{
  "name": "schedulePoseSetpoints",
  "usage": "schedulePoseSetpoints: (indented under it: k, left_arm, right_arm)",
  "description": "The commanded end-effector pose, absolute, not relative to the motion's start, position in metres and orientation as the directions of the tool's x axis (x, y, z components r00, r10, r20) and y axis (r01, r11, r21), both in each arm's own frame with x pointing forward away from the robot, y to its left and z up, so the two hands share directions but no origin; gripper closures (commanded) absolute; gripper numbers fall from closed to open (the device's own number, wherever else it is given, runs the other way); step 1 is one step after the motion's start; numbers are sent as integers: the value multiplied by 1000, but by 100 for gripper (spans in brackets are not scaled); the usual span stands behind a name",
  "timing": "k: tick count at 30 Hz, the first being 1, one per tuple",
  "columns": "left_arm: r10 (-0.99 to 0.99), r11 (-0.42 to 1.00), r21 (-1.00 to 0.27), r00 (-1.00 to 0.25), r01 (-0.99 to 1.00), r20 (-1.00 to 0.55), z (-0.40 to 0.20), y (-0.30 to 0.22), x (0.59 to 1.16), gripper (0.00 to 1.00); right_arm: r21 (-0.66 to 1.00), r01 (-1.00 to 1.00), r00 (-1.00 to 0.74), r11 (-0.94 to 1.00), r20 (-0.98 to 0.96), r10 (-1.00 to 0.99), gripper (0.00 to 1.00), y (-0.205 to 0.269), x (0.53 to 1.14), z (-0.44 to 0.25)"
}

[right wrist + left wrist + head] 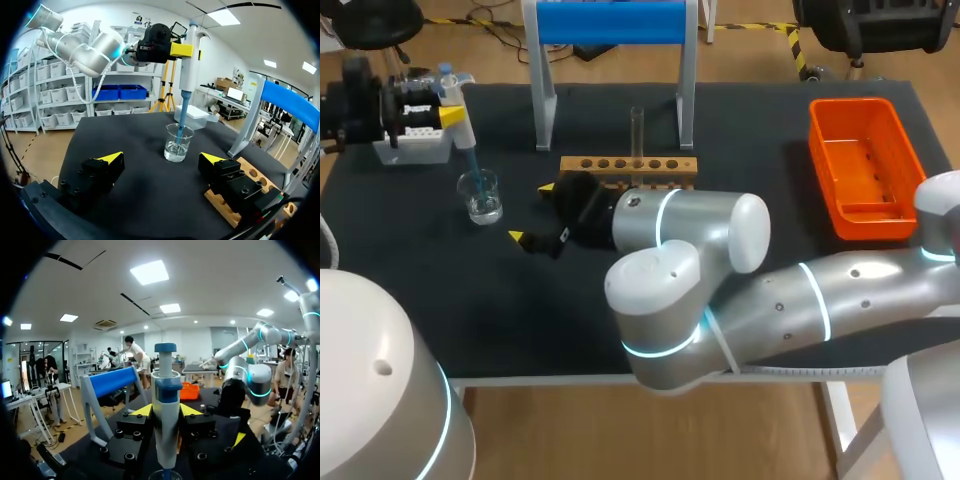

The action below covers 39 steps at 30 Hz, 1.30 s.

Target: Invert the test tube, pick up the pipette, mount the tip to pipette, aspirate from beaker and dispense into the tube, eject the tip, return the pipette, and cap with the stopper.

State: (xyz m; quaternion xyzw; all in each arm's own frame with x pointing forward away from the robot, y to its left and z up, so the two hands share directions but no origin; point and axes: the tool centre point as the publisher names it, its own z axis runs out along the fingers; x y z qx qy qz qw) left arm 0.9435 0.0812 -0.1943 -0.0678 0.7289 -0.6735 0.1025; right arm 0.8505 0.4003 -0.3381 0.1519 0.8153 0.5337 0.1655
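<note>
Two arms of ours reach over a dark table (760,130). Our left gripper (166,411) is clamped on the pipette (186,70), with both yellow-tipped fingers pressing its upper body from either side. It holds the pipette upright, its slender lower end reaching down inside the beaker (480,195) near the table's left end. A little clear liquid sits in the bottom of the beaker. Our right gripper (160,162) hangs low over the table, fingers spread wide and holding nothing. The beaker stands just ahead of it, apart from both fingers. The test tube (637,130) stands upright in a wooden rack (628,168) beside the right gripper, in front of a stand with a blue roller (610,22). A white tip box (415,148) sits near the left gripper, and an orange bin (865,165) lies at the table's right end. We cannot make out the stopper. We judge this to be the aspirating step. The pipette looks light, rigid and top-heavy, so a grip high on its body suits it, and its thin tip could bend against the glass. The tube is probably thin, slippery and breakable, and is best taken by the wall standing clear above the rack.
</note>
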Motion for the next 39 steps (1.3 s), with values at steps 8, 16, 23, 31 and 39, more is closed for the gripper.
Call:
schedulePoseSetpoints:
  k: [8, 16, 23, 31, 39]
  left_arm:
    - [-230, 81, -996, -972, 35, -53, -197, 83, 944, 100]
    - [-233, 83, -996, -972, 17, -36, -201, 84, 943, 100]
    - [-234, 78, -997, -972, -2, -16, -204, 83, 944, 100]
    - [-238, 80, -996, -971, -32, 12, -206, 84, 944, 100]
    - [-242, 84, -996, -970, -25, 4, -205, 83, 944, 100]
  right_arm:
    - [921, 71, -899, 383, -107, 424, 0, 399, 850, -338]
    - [921, 71, -899, 383, -107, 424, 0, 399, 850, -338]
    - [921, 71, -899, 383, -107, 424, 0, 399, 850, -338]
    - [921, 71, -899, 383, -107, 424, 0, 399, 850, -338]
    - [921, 71, -899, 383, -107, 424, 0, 399, 850, -338]
